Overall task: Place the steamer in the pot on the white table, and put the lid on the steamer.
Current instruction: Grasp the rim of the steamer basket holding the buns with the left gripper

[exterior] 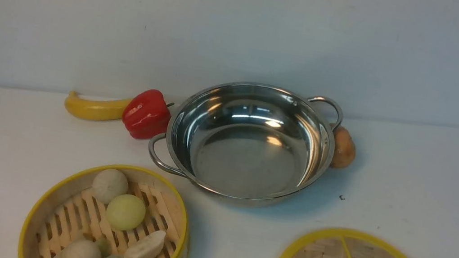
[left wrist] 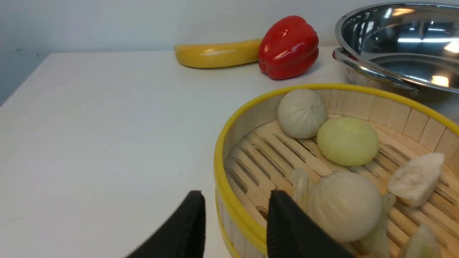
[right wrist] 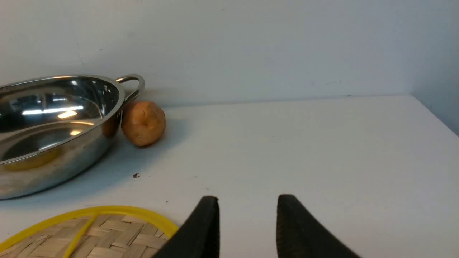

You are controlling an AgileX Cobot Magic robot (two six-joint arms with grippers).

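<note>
Left hand (left wrist: 236, 195) located near the steamer (left wrist: 358, 104): fingers part open, no wall between them; contact with the wall not discernible. Right hand (right wrist: 248, 199) found well above the bare worktop (exterior: 431, 177), fingers apart with nothing between them. Steamer logged at near left of the worktop, lid flat at near right, pot (exterior: 192, 132) standing farther back between the two and apart from both. Steamer noted as a round bamboo basket, yellow rim, slatted floor. Lid noted as a flat woven disc, yellow rim, yellow spokes from a small hub, partly cut off in front view. Pot noted as wide, shallow, shiny steel. Counted: one steamer, one lid, one pot with two loop handles; inside the steamer three round buns, one white crescent dumpling and pale green pieces, partly hidden, number unclear. Also counted: one banana (exterior: 91, 107) touching one red pepper (exterior: 146, 114) left of the pot, one potato (exterior: 342, 148) against its right side.
</note>
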